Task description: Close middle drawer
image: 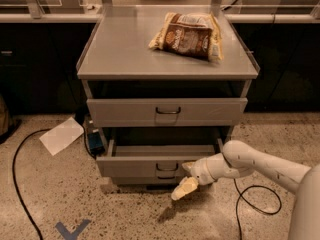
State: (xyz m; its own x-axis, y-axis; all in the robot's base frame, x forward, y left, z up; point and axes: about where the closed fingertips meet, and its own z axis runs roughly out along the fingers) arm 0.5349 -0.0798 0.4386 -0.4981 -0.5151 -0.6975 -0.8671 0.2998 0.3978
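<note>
The middle drawer (135,166) is a wide shallow grey drawer with a small dark U-shaped pull (166,167). It stands pulled out from the cabinet, below the taller top drawer (125,112), and its plain tray is open to view. My gripper (186,178) is at the right part of the middle drawer's front panel, just right of the pull. Its cream fingers (183,189) are spread apart and hold nothing; the upper one is at the panel, the lower one hangs below it. My white arm (260,165) reaches in from the right.
A brown snack bag (187,35) lies on the grey cabinet top (120,54). A white sheet (61,135) and a black cable (17,184) lie on the floor at the left. Another cable (257,204) loops at the right. Blue floor tape (72,230) is in front.
</note>
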